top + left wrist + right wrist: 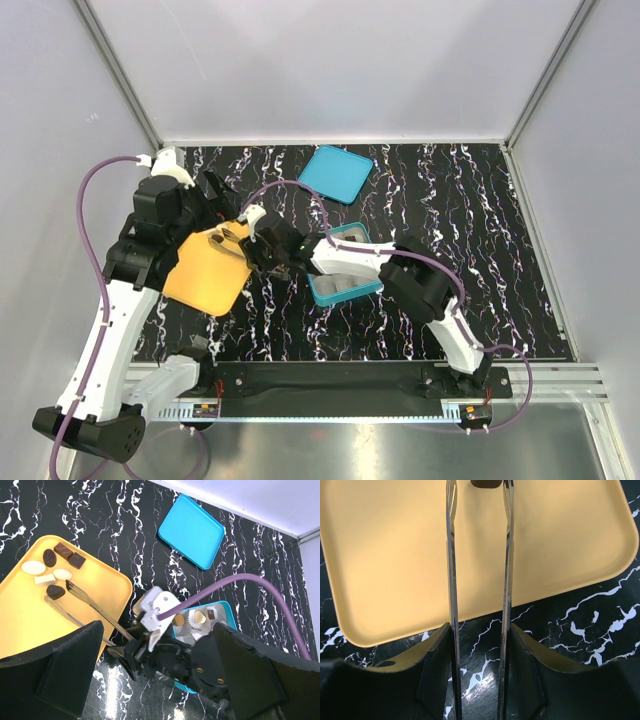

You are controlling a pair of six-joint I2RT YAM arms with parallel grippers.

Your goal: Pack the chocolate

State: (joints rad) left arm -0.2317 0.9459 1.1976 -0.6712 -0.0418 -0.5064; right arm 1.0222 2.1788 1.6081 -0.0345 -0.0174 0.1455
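Top view: the right gripper [272, 255] reaches across from the box [330, 298] to the tray [200, 285], with the tongs [233, 237] out in front. The left gripper [215, 200] hangs over the tray's far edge, and the lid [337, 172] lies apart.

Left wrist: its own jaws stand wide apart with nothing in them. Below, the chocolate [50, 570] sits clustered in one corner of the tray, and the tong tips straddle a dark piece [56, 591]. In the box, at least three cups [192, 625] each hold a piece.

Right wrist: the fingers [437, 670] are clamped on the tongs, half squeezed. The blades are parted, with the dark piece between their tips at the top edge.

The step in hand looks like a pick from the tray. Next I judge a tighter squeeze to pinch the piece, then a lift and carry to an empty cup — gently, or it may slip
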